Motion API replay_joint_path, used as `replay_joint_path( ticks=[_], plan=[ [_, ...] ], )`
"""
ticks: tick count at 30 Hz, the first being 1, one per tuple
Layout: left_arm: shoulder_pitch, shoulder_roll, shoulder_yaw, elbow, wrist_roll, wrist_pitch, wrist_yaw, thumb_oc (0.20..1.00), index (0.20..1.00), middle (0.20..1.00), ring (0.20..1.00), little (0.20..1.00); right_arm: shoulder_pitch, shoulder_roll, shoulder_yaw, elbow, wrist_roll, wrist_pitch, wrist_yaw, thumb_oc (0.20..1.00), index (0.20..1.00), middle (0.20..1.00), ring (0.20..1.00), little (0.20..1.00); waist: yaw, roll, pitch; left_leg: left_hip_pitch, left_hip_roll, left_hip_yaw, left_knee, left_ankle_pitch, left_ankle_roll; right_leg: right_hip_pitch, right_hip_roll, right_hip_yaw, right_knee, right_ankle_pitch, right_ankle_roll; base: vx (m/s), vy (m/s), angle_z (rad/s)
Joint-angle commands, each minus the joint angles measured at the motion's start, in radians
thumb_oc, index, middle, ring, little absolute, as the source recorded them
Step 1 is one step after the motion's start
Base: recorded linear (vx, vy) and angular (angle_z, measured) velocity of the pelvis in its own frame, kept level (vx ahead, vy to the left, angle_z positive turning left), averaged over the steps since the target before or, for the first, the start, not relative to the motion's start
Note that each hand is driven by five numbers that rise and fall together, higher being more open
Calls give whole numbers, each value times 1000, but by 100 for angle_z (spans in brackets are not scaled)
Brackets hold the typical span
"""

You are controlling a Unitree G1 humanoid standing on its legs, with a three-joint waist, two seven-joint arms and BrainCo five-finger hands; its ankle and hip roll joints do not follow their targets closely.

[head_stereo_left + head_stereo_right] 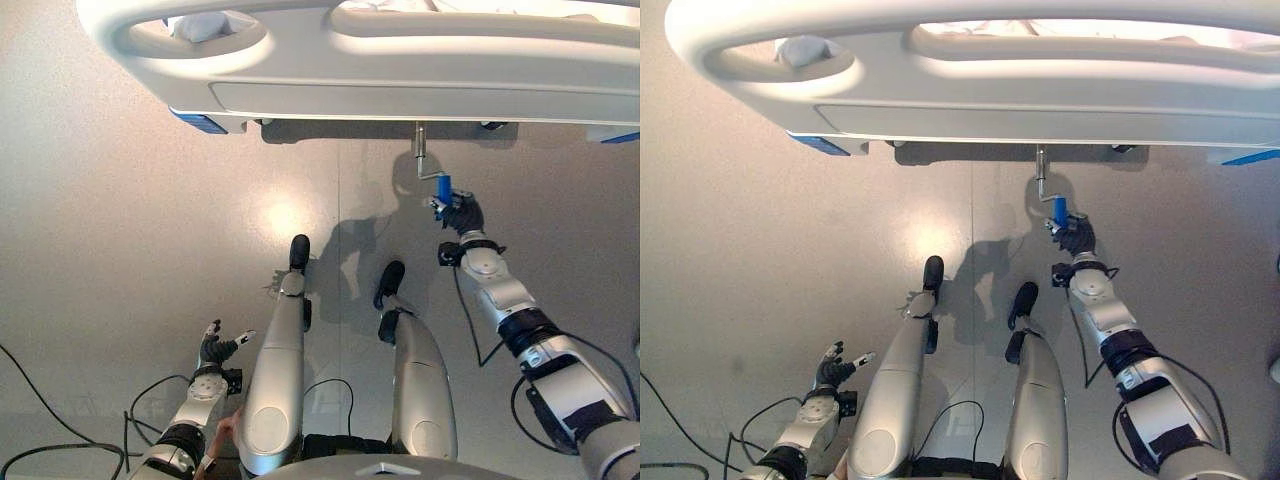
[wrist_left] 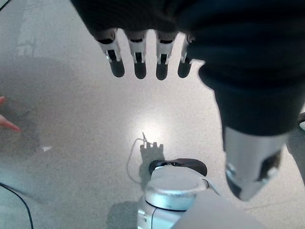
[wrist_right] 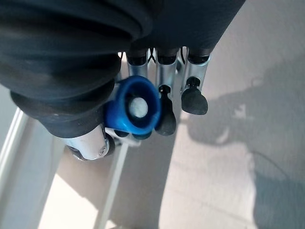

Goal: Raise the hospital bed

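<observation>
Pale grey floor (image 1: 150, 220) runs under the white footboard (image 1: 400, 70) of the hospital bed, which spans the far edge of the head views. From under the footboard a metal crank (image 1: 425, 160) sticks out toward the robot, bent at an angle and ending in a blue handle (image 1: 443, 188). The right hand (image 1: 462, 213) is on that handle — the right wrist view shows the blue grip's round end (image 3: 137, 106) lodged between the thumb and the curled fingers (image 3: 164, 112), so the hand looks closed around it. The left hand (image 1: 216, 347) hangs low beside the robot's leg, well away from the bed, with fingers (image 2: 138, 62) straight and relaxed over bare floor, holding nothing. The crank is rigid steel and will likely turn with steady resistance, since it lifts the bed's weight through a screw; it won't flex or give. The blue grip looks smooth plastic and may be free to spin on its shaft, so it could slip in a loose hold — a full wrap around its middle is the sensible grasp, letting the wrist follow the circle.
</observation>
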Motion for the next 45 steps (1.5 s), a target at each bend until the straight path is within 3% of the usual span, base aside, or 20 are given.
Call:
replay_joint_path(
  ticks=[1, 13, 22, 26, 27, 28, 29, 37, 45],
  plan=[
    [83, 42, -2, -5, -33, -19, 6, 1000, 1000, 1000, 1000, 1000, -336, -307, -166, 11, 26, -168, -122, 200, 200, 200, 200, 200, -18, -18, -34, 35, 36, -14, 67, -49, -76, 15, -24, 36, 58, 5, 69, 0, 0, 0],
    [98, 57, -15, -29, -61, -32, 21, 1000, 1000, 1000, 1000, 1000, -427, -400, -93, 227, -9, -117, -139, 200, 200, 200, 200, 200, -14, -25, -34, -85, 36, -20, 121, -63, -69, -106, -20, 43, 101, 2, 63, 4, -3, 1],
    [95, 69, -32, -66, -70, -42, 38, 1000, 1000, 1000, 1000, 1000, -448, -387, -44, 395, -22, -70, -128, 200, 200, 200, 200, 200, -12, -12, -34, -198, 31, -28, 186, -75, -63, -220, -12, 56, 166, -10, 52, -3, -5, -1],
    [91, 78, -40, -100, -82, -51, 46, 1000, 1000, 1000, 1000, 1000, -432, -360, -43, 503, -34, -38, -118, 200, 200, 200, 200, 200, -6, 10, -34, -265, 26, -33, 228, -82, -62, -287, -14, 54, 213, -23, 45, 6, -5, 1],
    [104, 79, -45, -110, -87, -53, 47, 1000, 1000, 1000, 1000, 1000, -421, -353, -38, 519, -36, -33, -119, 200, 200, 200, 200, 200, -4, 15, -34, -254, 27, -34, 245, -112, -64, -281, -12, 59, 237, -54, 49, 0, 0, 0],
    [92, 81, -42, -112, -87, -54, 47, 1000, 1000, 1000, 1000, 1000, -431, -356, -43, 518, -36, -33, -119, 200, 200, 200, 200, 200, -4, 15, -34, -279, 26, -34, 238, -86, -62, -302, -13, 53, 226, -30, 43, 35, -17, 2],
    [104, 80, -47, -120, -92, -54, 49, 1000, 1000, 1000, 1000, 1000, -418, -347, -41, 537, -36, -28, -119, 200, 200, 200, 200, 200, -3, 19, -34, -270, 28, -36, 255, -114, -64, -297, -13, 59, 248, -57, 48, -13, -36, 2],
    [101, 85, -92, -202, -118, -60, 64, 1000, 1000, 1000, 1000, 1000, -378, -293, -46, 690, -89, 31, -117, 200, 200, 200, 200, 200, 33, 95, -34, -461, 17, -66, 441, -156, -58, -487, -30, 52, 471, -139, 29, -14, -40, 6],
    [105, 93, -114, -233, -134, -59, 69, 1000, 1000, 1000, 1000, 1000, -345, -275, -55, 738, -123, 54, -111, 200, 200, 200, 200, 200, 56, 137, -34, -569, 9, -81, 549, -179, -52, -596, -37, 36, 602, -186, 26, 16, -12, 5]
  ],
)
